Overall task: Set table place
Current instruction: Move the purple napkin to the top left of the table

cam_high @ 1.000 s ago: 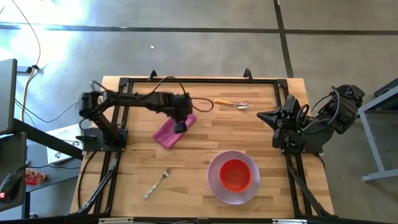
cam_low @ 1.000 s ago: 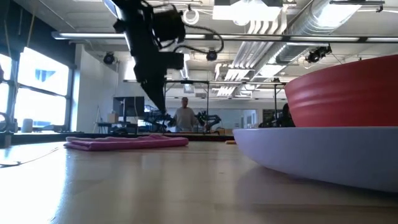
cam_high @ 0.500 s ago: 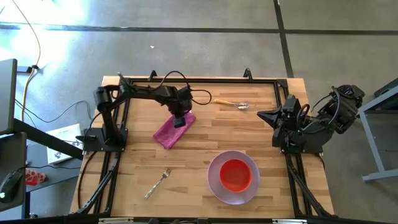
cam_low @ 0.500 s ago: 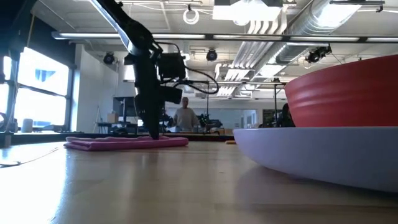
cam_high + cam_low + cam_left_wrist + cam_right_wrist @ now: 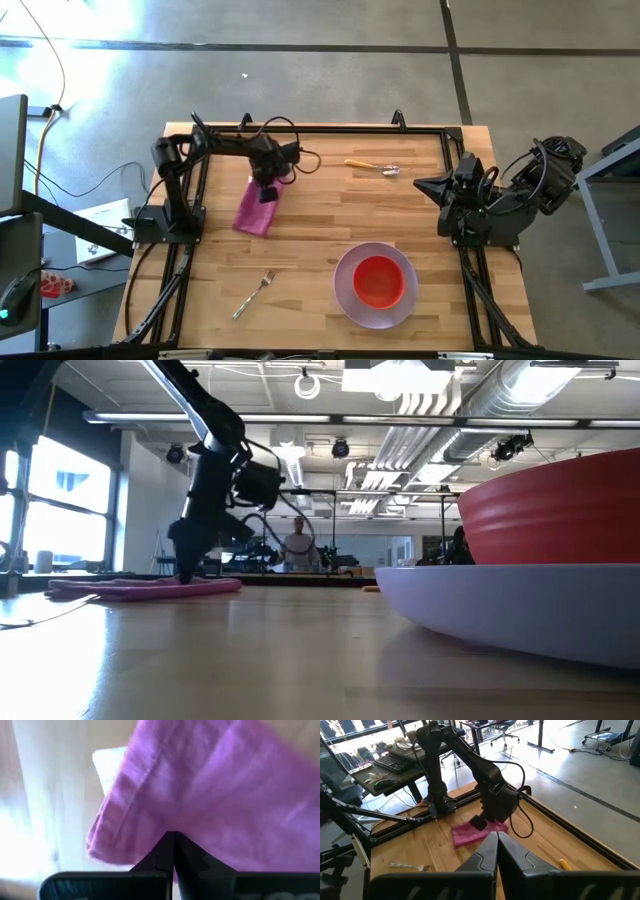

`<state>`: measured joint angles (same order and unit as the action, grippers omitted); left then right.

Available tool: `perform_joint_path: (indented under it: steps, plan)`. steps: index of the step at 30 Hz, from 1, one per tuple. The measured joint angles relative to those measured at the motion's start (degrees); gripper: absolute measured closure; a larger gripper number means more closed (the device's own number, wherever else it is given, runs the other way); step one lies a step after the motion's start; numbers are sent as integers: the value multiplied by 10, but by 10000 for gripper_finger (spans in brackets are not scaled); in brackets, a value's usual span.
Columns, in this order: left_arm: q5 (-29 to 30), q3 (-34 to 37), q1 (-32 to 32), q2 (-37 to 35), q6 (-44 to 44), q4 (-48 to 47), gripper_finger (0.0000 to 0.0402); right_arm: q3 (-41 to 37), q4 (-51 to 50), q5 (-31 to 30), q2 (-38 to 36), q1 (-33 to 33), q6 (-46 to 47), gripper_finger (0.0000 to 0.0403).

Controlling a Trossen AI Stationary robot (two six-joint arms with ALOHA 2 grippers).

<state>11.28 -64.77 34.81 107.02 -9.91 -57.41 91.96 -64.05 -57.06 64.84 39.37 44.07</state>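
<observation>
The magenta napkin [image 5: 253, 210] lies flat on the table's left half; it also shows in the low view [image 5: 140, 588] and the left wrist view [image 5: 225, 785]. My left gripper [image 5: 267, 193] is shut, with its tips down on the napkin's far end. My right gripper [image 5: 420, 185] is shut and empty at the table's right edge, well above the wood. The red bowl [image 5: 377, 281] sits in the lavender plate [image 5: 343, 300] near the front. The fork [image 5: 253, 295] lies at the front left. The yellow-handled spoon [image 5: 372, 166] lies at the far middle. My left gripper presses its shut fingertips [image 5: 165, 851] down on the napkin's top face near its far end [image 5: 185, 820]. The fingers come from above, slanting down from the far left side [image 5: 185, 575]. The napkin lies flat on the table under them.
A black rail frame [image 5: 320, 131] edges the table. Bare wood lies between the napkin and the plate. In the right wrist view the left arm [image 5: 485, 775], the napkin [image 5: 472, 834] and the fork [image 5: 410, 866] show beyond my right gripper [image 5: 496, 836]. A person stands far behind the table [image 5: 297, 547].
My left gripper has come down onto the napkin and then gone toward the table's left edge. The napkin has slid left along the table with it and turned about, so its long side now runs more from far to near.
</observation>
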Motion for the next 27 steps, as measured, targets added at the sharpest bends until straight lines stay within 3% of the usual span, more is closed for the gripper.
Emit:
perform_joint_path:
  steps: [7,11,16,22,27]
  plan:
    - [-10,9,29,-24,-2,13,401,0,0,0,0,0,-2,403]
    - [-12,8,26,-73,-4,36,401,0,0,1,0,0,-1,403]
    - [-81,8,27,-125,-35,83,401,0,0,0,0,0,-6,403]
    - [-88,11,27,-122,-54,42,402,0,0,1,0,0,-6,403]
    - [-99,64,35,-121,-63,74,401,0,-1,3,0,0,-6,403]
